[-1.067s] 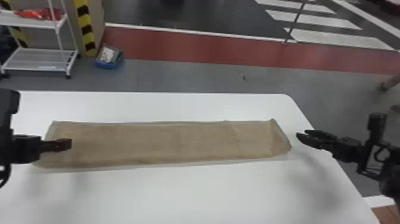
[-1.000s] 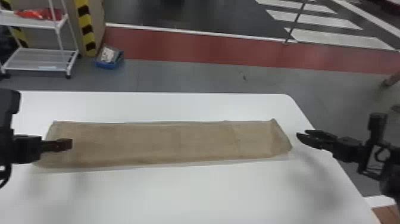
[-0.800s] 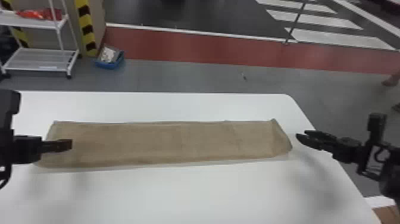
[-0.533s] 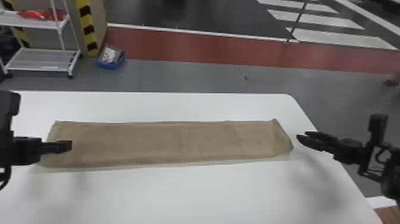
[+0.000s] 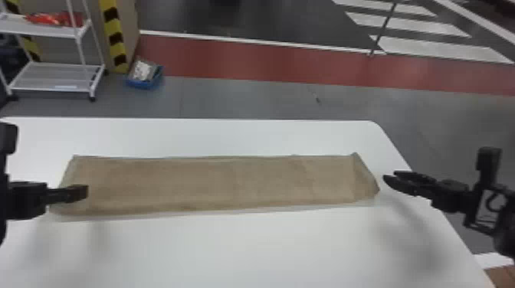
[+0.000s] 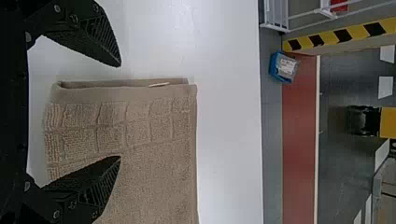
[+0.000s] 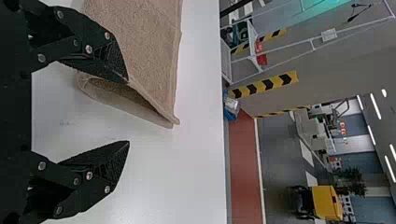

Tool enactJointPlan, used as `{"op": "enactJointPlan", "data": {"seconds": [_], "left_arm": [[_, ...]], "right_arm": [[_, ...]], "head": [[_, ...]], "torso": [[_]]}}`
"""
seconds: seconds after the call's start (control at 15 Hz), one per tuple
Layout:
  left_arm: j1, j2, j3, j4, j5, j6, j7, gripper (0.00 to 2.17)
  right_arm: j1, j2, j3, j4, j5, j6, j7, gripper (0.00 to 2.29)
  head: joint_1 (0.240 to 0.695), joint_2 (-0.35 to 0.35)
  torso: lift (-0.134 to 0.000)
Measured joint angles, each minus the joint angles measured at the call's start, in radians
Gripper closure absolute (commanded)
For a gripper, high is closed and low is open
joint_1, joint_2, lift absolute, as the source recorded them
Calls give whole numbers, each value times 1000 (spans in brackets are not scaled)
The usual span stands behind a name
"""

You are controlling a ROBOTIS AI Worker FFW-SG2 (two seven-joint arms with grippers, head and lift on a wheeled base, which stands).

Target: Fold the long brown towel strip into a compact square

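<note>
a small white tag [image 6: 159, 84] lies at the folded end of my towel [image 5: 214, 184], too small for me to read. away behind the table [image 5: 245, 249], a pale label [image 5: 66, 88] sits on the white cart's [image 5: 50, 30] lower shelf, and a white notice [image 7: 328, 34] shows in my right wrist view; i can't make out the lettering on either.

the brown towel is flat and long, stretched sideways across the table. its surface is looped and nubbly, mostly plain, with a raised grid of squares near the left end and a smoother hem band along that end. the layers lie one on another there, the lower peeping out past the upper. at the right end they gap a little, like a mouth slightly ajar, and that edge runs on a slant down from a sharp far corner, with a darker wedge beside it.

my left pincer [image 5: 78, 192] is open above the towel's left end, one finger over the cloth and the other over bare table past the hem. my right pincer [image 5: 390, 177] is open too, just off the right end, with nothing between its fingers. on the floor beyond stands a blue bin [image 5: 143, 82] with a clear-wrapped packet in it.
</note>
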Motion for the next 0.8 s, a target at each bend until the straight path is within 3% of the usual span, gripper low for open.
{"op": "enactJointPlan", "data": {"seconds": [0.6, 0.8], "left_arm": [[75, 13, 53, -38, -3, 20, -22, 218], [88, 13, 56, -55, -3, 39, -22, 427]], "right_arm": [[45, 39, 39, -42, 20, -11, 2, 502], [60, 39, 48, -56, 26, -11, 3, 593]], "head": [[695, -142], [695, -140]], "torso": [[-124], [-124]]}}
